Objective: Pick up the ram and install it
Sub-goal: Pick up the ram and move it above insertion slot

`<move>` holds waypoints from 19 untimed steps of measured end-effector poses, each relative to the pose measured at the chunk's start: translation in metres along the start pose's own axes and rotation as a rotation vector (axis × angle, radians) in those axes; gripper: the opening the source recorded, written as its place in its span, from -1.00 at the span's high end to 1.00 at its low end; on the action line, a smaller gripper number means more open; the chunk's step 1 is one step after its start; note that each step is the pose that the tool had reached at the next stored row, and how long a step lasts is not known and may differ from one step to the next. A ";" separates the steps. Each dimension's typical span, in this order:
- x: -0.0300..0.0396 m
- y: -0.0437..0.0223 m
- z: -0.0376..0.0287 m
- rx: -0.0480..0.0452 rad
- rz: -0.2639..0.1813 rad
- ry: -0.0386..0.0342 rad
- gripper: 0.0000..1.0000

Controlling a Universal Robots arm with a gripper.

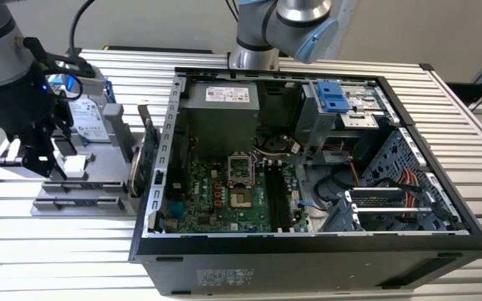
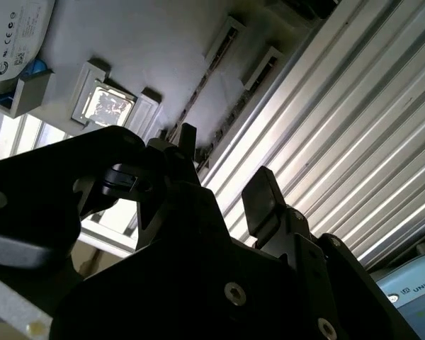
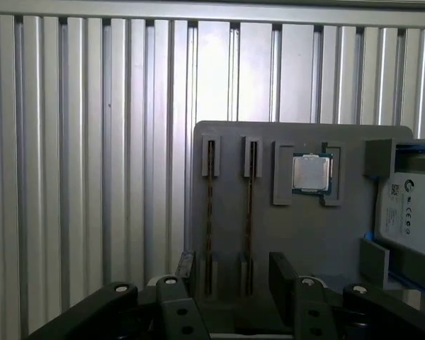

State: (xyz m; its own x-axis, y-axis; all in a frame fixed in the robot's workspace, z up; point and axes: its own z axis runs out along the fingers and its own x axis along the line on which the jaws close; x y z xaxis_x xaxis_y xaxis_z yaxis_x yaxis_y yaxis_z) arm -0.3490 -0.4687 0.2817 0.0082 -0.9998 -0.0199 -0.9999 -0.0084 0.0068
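**While the ram (image 3: 211,212) is sitting unpicked, installing is waiting**

As two strips are standing in slots of the gray tray (image 3: 304,241), the gripper (image 3: 234,261) is hovering over them, fingers (image 3: 280,268) spread, holding nothing; the computer case (image 1: 308,251) is lying open beside the tray.

The table (image 3: 71,142) is ribbed bare metal, the holder (image 3: 304,234) matt grey plastic, the end effector (image 3: 232,261) smooth black

Robotics laboratory workbench. A ribbed aluminium-profile table (image 1: 57,251) carries an open black desktop computer case (image 1: 308,269) with an exposed green motherboard (image 1: 216,204), a grey slotted parts fixture (image 1: 78,202), and a grey, blue-capped robot arm (image 1: 304,22).
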 end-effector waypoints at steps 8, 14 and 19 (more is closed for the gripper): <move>0.0001 0.0000 0.0053 0.0000 0.000 0.0000 -1.00; 0.0001 0.0001 0.0102 0.0003 0.000 0.0002 -1.00; 0.0003 0.0001 0.0143 0.0009 0.000 0.0002 -1.00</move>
State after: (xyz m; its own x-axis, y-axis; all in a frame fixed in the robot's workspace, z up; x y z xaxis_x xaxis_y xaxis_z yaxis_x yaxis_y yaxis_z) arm -0.3493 -0.4687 0.2674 0.0081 -0.9998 -0.0197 -0.9999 -0.0082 0.0059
